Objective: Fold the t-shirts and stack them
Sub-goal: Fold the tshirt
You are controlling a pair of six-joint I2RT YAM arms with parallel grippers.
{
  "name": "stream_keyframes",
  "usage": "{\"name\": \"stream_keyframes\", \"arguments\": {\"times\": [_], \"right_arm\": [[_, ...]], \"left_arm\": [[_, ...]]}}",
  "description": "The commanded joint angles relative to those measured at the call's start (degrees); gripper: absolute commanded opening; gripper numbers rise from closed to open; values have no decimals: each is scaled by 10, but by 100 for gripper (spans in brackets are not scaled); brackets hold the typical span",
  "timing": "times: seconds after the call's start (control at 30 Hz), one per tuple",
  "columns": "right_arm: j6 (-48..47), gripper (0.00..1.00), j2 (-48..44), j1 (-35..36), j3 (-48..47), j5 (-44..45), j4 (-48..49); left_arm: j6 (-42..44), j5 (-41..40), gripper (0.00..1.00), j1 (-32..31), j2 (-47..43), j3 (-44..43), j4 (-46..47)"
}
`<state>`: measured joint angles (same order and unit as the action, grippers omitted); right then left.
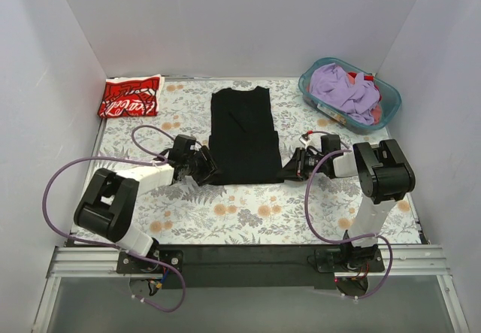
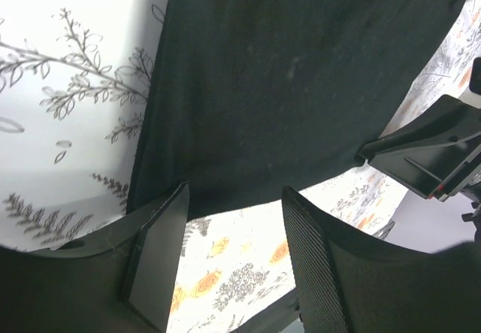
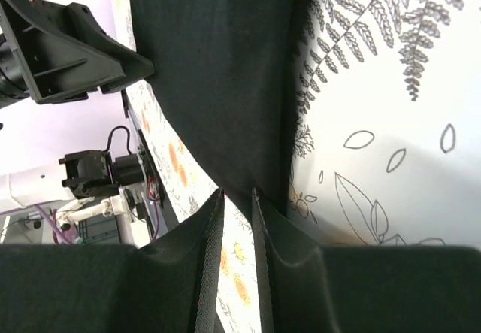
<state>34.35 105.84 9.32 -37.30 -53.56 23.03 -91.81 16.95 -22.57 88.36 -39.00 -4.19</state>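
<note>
I judged the task about half done. The red t-shirt (image 1: 130, 97) lay folded at ten o'clock on the table (image 1: 248, 213). The black t-shirt (image 1: 240, 134) lay in the centre, already folded into a narrow strip but not yet folded across or stacked. My left fingers (image 2: 161, 258) stood apart around its seven o'clock corner, not yet clenched. My right fingers (image 3: 274, 258) seemed to pinch its five o'clock corner. More clothes waited in the basket (image 1: 319, 106) at two o'clock.
</note>
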Motion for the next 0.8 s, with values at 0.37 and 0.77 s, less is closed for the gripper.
{"name": "stream_keyframes", "arguments": {"times": [0.37,0.77], "right_arm": [[49,30,-107,90,-41,5,17],[62,32,52,148,-45,50,67]], "left_arm": [[19,-23,57,-1,-86,-20,-101],[-38,-76,52,1,-34,26,-85]]}}
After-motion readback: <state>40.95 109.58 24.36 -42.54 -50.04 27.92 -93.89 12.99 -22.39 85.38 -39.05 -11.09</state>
